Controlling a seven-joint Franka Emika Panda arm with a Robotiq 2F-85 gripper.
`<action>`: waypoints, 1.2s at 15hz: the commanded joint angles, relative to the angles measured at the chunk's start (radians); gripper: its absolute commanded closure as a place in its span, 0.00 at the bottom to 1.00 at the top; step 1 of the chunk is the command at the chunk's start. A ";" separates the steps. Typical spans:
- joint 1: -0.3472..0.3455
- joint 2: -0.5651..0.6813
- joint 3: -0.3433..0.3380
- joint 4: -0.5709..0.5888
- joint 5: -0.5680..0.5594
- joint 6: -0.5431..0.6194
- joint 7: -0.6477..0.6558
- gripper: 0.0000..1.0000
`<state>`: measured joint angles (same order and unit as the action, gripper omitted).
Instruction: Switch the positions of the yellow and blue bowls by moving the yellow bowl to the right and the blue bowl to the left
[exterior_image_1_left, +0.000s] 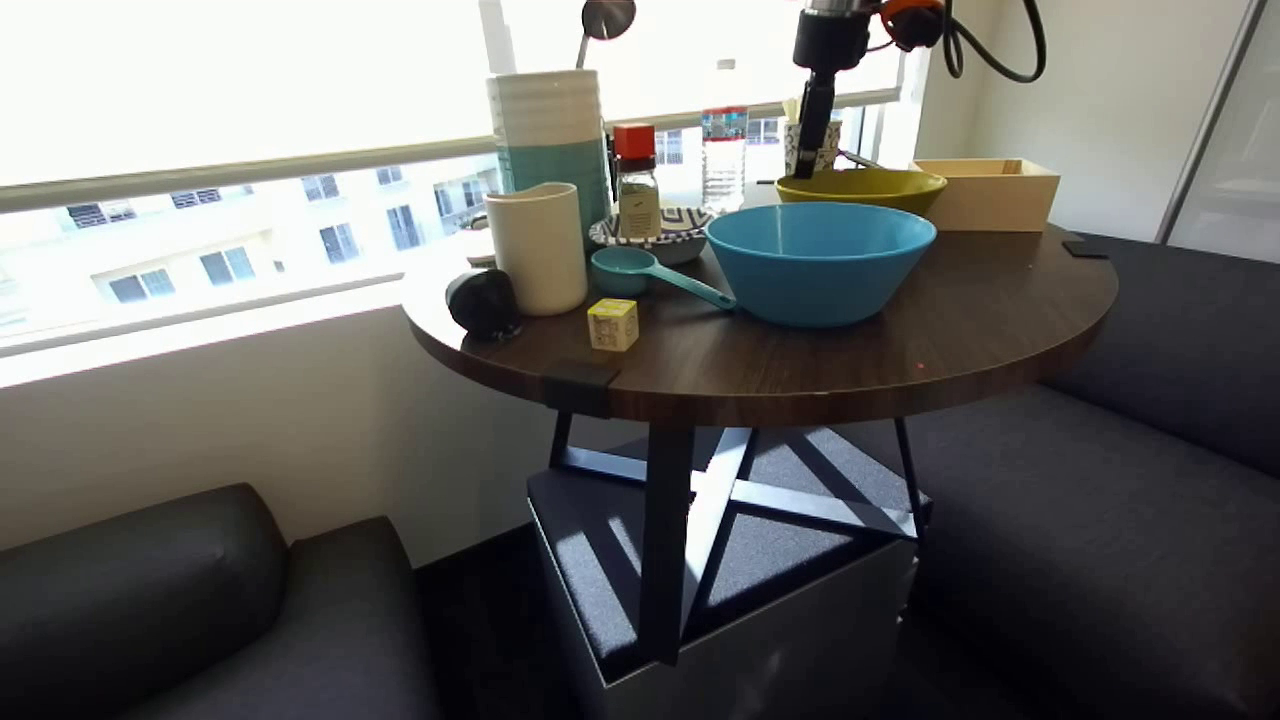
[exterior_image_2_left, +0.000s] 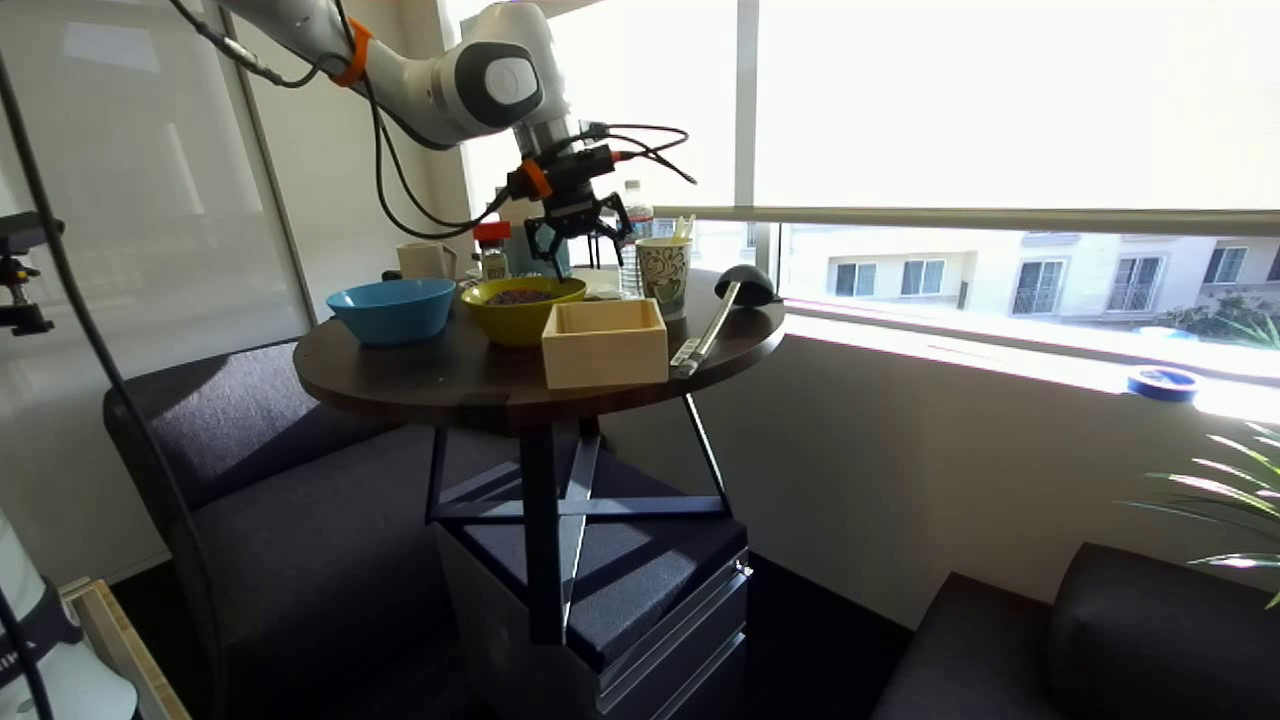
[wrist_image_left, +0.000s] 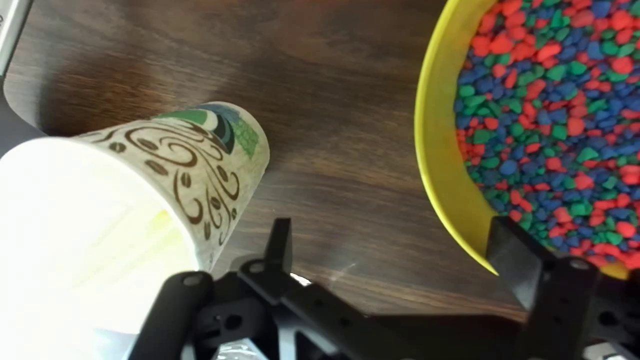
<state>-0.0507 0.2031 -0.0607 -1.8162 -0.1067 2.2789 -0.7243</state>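
The yellow bowl sits on the round table behind the blue bowl in an exterior view. In an exterior view the yellow bowl stands beside the blue bowl, with the blue one at the left. The yellow bowl holds red, blue and green pebbles in the wrist view; the blue bowl is out of view there. My gripper is open and empty. One finger overlaps the yellow rim and the other is over the table outside it. In both exterior views the gripper is at the yellow bowl.
A patterned paper cup stands close to the yellow bowl. A pale wooden box is beside the bowl. A ladle, a water bottle, a teal scoop and a small cube are on the table.
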 joint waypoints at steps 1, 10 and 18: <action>0.002 -0.057 0.020 -0.030 -0.019 -0.017 0.074 0.00; 0.036 -0.278 0.071 -0.233 0.079 -0.102 0.158 0.00; 0.103 -0.474 0.080 -0.400 0.080 -0.162 0.234 0.00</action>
<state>0.0296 -0.1714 0.0150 -2.1362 -0.0399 2.1416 -0.5329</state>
